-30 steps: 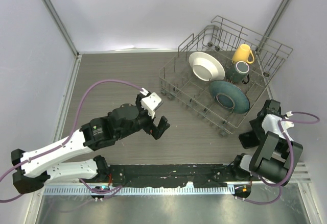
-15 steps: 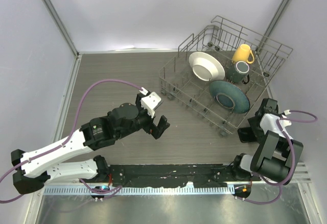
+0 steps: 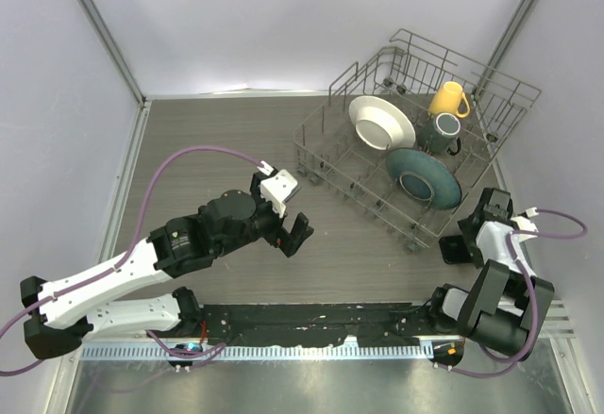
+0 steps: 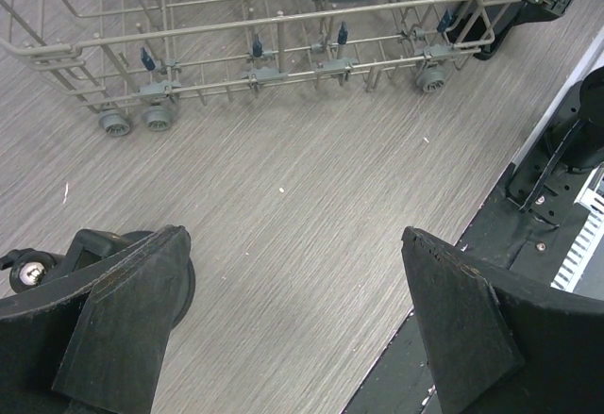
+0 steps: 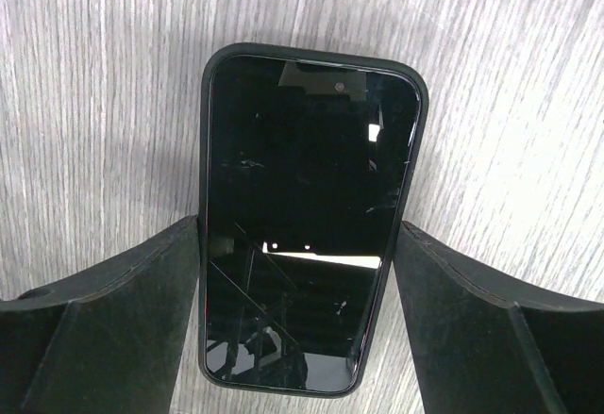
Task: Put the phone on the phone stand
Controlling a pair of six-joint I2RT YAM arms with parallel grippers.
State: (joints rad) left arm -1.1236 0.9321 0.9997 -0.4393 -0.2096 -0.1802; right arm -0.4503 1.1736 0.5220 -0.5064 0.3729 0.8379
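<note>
R gripper (image 5: pixel 297 233) spread astride phone (image 5: pixel 307 150), flat by dish rack's (image 4: pixel 255 76) near-right corner; L gripper (image 4: pixel 293 237) spread, empty. Risk: thin edges slip if pinched shallow, phone skids.

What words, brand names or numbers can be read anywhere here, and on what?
None that can be read. The phone shows only a plain dark face with reflections. The dish rack and the yellow mug bear no visible lettering.
</note>
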